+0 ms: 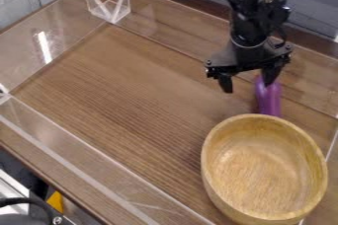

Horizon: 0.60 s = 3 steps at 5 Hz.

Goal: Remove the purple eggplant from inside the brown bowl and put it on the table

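Your gripper [248,74] hung w/ its jaws spread wide and nothing between them, just above the table [119,81], near the far-right acrylic wall. The purple eggplant [268,97] lay on the wood right below and slightly to the right of the fingertips, outside the brown bowl [264,167] and just beyond its far rim, w/ no tabletop showing between the two. The bowl itself looked empty. So the placing looked done, as far as you could judge; the risks were all in how you left. First: one fingertip sat very close to the eggplant's upper end, maybe touching, couldn't tell from this angle. If you swung sideways before lifting, that finger could've nudged the toy, and a glossy rounded piece like that would roll easily, prob. toward the bowl rim or the wall. Second: closing the jaws while low could've clipped it and dragged it along. Third: a low retreat toward the camera would've crossed the bowl's thick rim and could've knocked or shifted the bowl into the eggplant. Safest was prob. straight up first, jaws left apart, then away.
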Each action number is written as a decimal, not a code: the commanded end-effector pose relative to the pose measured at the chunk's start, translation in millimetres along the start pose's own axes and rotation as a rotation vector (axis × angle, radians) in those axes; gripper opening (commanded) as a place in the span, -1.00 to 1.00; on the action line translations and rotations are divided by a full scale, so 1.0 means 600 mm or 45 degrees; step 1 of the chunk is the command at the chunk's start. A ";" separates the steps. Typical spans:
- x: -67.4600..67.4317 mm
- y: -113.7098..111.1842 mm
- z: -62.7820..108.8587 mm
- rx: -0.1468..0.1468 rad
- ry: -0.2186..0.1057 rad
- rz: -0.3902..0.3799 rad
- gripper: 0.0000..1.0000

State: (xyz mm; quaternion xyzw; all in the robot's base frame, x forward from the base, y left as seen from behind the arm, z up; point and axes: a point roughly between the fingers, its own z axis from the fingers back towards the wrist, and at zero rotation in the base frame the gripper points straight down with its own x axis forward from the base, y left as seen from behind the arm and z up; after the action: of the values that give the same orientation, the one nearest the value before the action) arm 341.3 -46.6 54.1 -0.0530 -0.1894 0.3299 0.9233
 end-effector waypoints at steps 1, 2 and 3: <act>0.023 -0.008 0.014 -0.019 -0.042 0.023 1.00; 0.025 -0.007 0.010 -0.002 -0.037 0.031 1.00; 0.026 -0.005 0.006 0.014 -0.031 0.039 1.00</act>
State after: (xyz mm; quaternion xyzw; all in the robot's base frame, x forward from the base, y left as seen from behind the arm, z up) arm 343.4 -41.8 46.9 -0.0365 -0.1740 0.3427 0.9225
